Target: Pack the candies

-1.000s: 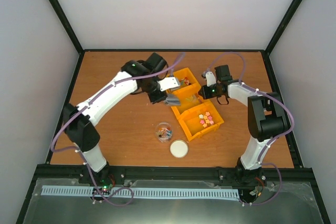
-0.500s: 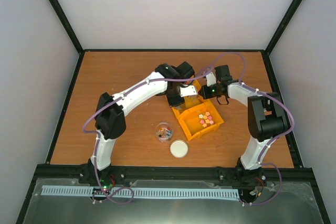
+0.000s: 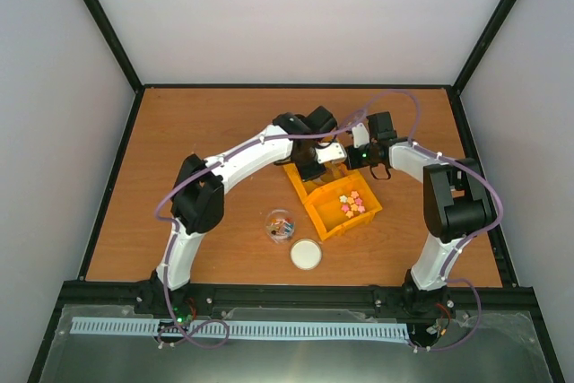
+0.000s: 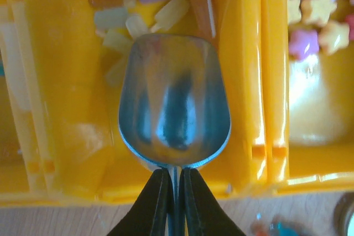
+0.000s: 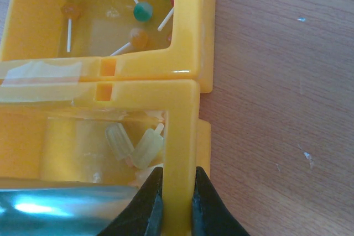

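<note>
My left gripper (image 4: 174, 175) is shut on the thin handle of the metal scoop (image 4: 174, 100). The scoop's empty bowl lies inside the middle yellow bin (image 4: 246, 81), its tip against a heap of pale wrapped candies (image 4: 157, 6). Pink and yellow star-shaped candies (image 4: 315, 9) fill the neighbouring bin (image 3: 325, 219). My right gripper (image 5: 178, 176) is shut on that middle bin's side wall (image 5: 182, 114). In the top view my left gripper (image 3: 316, 161) hangs over the row of bins and my right gripper (image 3: 356, 160) sits at their right side.
A third yellow bin (image 5: 33, 20) beyond holds lollipops (image 5: 142, 10). A small clear jar (image 3: 280, 225) with a few coloured sweets stands in front of the bins, with a round white lid (image 3: 306, 254) beside it. Black frame posts border the wooden table (image 3: 197, 132).
My left arm has swung right and brought the scoop down into the middle bin. The right gripper has kept its hold on the bin wall.
</note>
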`<state>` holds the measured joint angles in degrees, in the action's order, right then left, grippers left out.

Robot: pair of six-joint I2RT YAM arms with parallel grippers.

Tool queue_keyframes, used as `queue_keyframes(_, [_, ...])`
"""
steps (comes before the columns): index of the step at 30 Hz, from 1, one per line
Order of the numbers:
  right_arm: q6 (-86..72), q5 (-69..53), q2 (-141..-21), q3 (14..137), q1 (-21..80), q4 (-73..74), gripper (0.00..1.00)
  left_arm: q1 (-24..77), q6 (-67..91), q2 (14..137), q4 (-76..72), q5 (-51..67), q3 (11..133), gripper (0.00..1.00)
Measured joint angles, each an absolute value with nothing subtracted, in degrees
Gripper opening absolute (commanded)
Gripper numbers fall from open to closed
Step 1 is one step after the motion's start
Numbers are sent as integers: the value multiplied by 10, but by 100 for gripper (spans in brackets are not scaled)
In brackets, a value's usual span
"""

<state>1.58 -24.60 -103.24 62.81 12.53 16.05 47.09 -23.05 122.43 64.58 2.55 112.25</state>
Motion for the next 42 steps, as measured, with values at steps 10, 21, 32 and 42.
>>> queue_keyframes(10, [15,-235,-1031,625,119,154,3,452,-197,1202,497,95,1025,1])
queue_keyframes(21, [11,-222,-1031,623,113,143,3,419,-163,1185,306,200,905,1])
queue_keyframes(32, [11,-222,-1031,622,111,139,3,407,-157,1169,221,234,841,1])
queue_keyframes(42, [15,-222,-1030,622,109,139,3,380,-156,1160,72,299,741,1])
